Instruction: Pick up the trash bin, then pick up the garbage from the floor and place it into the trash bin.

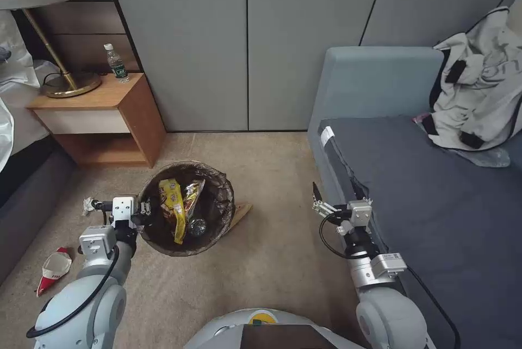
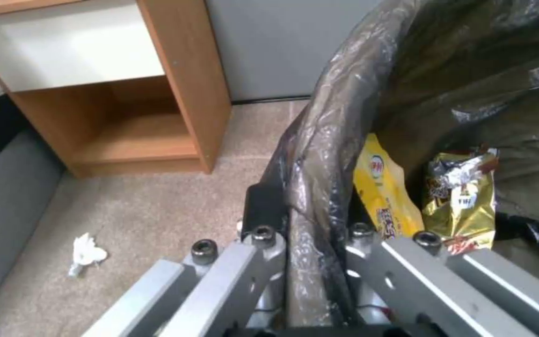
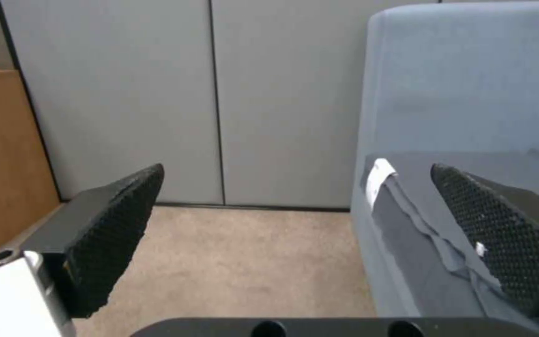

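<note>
Fingers [image 2: 263, 206] of left gripper [image 2: 310, 243] pinching bag-lined rim of trash bin [image 1: 217, 218], one outside, one inside. Bin just in front of wooden nightstand [image 1: 136, 115], holding yellow snack wrappers [image 1: 174, 202] and a clear bottle [image 1: 197, 226]. Crumpled tissue [image 1: 87, 205] on carpet between nightstand and left arm; crushed red-and-white cup [image 1: 54, 268] closer to robot. Right gripper [image 3: 294, 234] well apart from nightstand, beside grey sofa [image 1: 435, 186], fingers spread, holding nothing.

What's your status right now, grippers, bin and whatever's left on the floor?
Left gripper shut on trash bin rim. Right gripper open, empty, beside the sofa. Tissue and crushed cup on the carpet.
</note>
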Available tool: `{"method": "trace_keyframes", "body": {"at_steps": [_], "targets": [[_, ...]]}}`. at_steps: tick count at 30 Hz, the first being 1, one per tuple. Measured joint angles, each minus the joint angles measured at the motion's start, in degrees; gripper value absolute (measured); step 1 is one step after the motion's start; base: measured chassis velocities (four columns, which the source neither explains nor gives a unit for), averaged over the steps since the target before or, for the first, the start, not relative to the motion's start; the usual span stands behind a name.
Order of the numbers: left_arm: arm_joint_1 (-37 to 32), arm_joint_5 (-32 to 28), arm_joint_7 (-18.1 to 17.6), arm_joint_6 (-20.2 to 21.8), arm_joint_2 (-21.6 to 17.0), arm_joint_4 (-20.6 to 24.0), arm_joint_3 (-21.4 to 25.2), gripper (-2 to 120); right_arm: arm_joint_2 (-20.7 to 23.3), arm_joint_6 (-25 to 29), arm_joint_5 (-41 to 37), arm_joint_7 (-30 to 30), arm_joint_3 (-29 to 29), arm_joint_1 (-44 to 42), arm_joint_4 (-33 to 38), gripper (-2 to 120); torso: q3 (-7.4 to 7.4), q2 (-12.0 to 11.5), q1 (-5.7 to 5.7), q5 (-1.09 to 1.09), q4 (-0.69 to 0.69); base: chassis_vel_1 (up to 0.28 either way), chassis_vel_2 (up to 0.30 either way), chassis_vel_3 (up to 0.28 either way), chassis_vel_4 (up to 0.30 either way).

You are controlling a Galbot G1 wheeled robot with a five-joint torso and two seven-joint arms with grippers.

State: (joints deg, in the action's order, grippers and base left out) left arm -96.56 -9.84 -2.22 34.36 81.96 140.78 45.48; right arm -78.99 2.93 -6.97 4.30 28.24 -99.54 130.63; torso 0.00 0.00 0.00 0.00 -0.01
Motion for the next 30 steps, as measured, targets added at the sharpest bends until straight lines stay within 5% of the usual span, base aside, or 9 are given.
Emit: {"method": "trace_keyframes", "body": {"at_steps": [30], "targets": [[-0.11, 0.28, 0.07, 0.05, 0.21, 0.15, -0.08, 4, -0.03, -0.25, -0.58, 1.18, -0.28, -0.07, -0.07, 100, 0.0, 0.0, 0.0, 0.0, 0.0, 0.078, 0.075, 0.077, 0.075]]}}
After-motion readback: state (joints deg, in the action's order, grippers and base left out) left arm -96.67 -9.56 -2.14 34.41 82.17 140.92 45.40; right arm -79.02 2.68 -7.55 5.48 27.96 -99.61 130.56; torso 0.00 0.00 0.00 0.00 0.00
